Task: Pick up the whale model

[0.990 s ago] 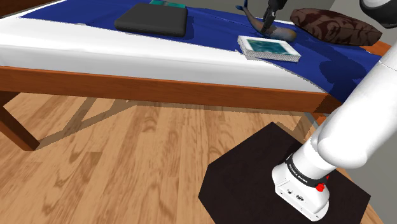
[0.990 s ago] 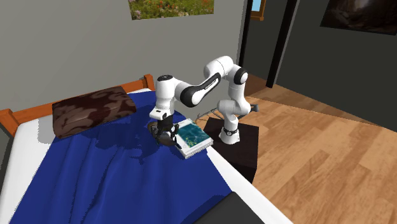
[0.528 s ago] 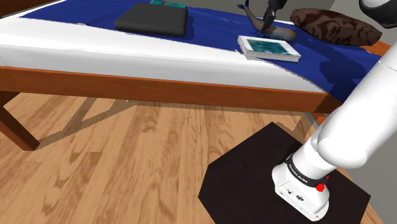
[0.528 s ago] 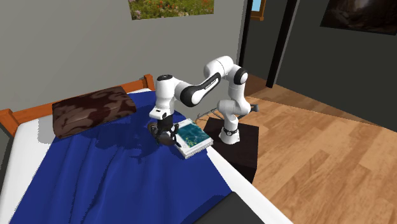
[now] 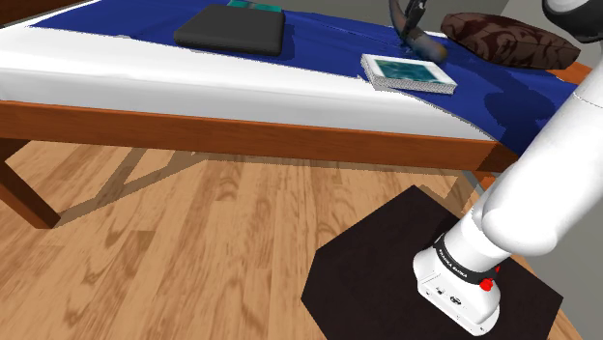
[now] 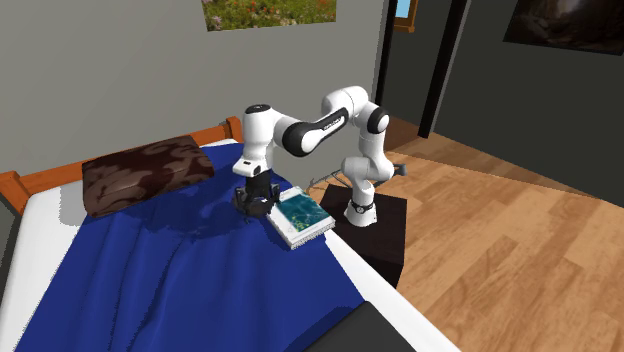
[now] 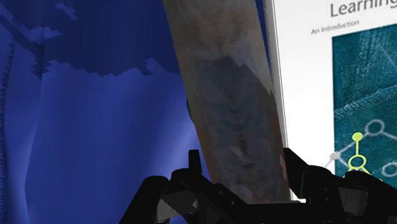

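The whale model [image 7: 229, 114] is a long grey-brown mottled body, clasped between my two black fingers [image 7: 193, 167]. My gripper [image 7: 242, 167] is shut on it, over the blue bed cover [image 7: 95, 127]. In the shoulder view the whale [image 5: 425, 42] hangs tilted from the gripper [image 5: 413, 17], just above the cover and behind the book [image 5: 408, 72]. From the second exterior view the gripper [image 6: 254, 200] points straight down beside the book [image 6: 302, 217].
A white book with a teal cover picture [image 7: 343, 83] lies close beside the whale. A dark patterned pillow [image 5: 507, 39] lies at the bed's head. A flat black case [image 5: 230, 29] rests farther along the bed. The wooden bed frame [image 5: 242, 130] borders the wood floor.
The gripper has risen a little with the whale in it. The whale's body has come off the cover and now hangs more steeply. The book and pillow have not moved.
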You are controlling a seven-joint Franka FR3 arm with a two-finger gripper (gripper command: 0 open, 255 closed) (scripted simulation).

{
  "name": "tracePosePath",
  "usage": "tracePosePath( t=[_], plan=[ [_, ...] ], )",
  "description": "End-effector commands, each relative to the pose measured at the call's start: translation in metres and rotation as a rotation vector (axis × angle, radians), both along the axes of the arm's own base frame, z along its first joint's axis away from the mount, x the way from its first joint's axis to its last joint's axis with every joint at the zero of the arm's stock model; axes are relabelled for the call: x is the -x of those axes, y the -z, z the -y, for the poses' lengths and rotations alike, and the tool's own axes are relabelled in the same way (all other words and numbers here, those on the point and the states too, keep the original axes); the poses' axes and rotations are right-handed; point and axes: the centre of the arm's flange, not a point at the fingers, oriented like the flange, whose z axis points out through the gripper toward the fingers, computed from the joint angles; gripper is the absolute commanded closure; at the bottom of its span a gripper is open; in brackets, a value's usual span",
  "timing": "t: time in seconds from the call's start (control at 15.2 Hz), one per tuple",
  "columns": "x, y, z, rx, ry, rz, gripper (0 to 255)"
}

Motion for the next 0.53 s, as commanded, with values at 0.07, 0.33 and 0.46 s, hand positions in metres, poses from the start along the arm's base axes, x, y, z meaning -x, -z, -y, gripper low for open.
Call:
tracePosePath(
  t=[0.07, 0.33, 0.46],
  plan=[
    [0.0, -0.017, 0.001, 0.0, 0.0, 0.001, 255],
    [0.0, -0.038, 0.001, 0.0, 0.0, 0.001, 255],
    [0.0, -0.039, 0.001, 0.0, 0.0, 0.001, 255]
  ],
)
